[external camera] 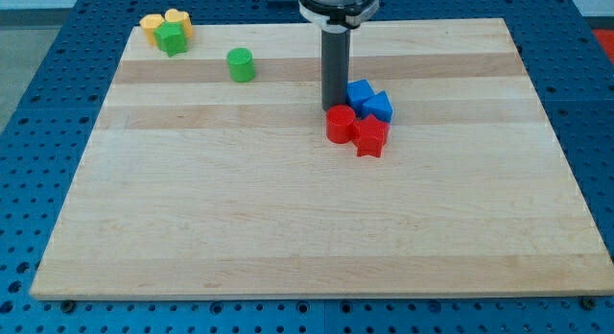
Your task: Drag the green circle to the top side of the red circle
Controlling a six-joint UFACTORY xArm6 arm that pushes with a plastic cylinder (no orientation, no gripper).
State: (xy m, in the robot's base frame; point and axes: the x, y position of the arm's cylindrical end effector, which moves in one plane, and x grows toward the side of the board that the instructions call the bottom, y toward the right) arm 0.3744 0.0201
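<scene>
The green circle [241, 64] stands alone on the wooden board toward the view's top left. The red circle [340, 124] sits near the board's middle, touching a red star-shaped block [370, 135] on its right. My tip [334, 107] is at the lower end of the dark rod, just above the red circle in the view and right beside it, and well to the right of the green circle.
Two blue blocks [369, 101] lie just above and right of the red pair, beside the rod. At the top left corner a green block [172, 38] touches two yellow blocks [165, 24]. The board [288, 219] rests on a blue perforated table.
</scene>
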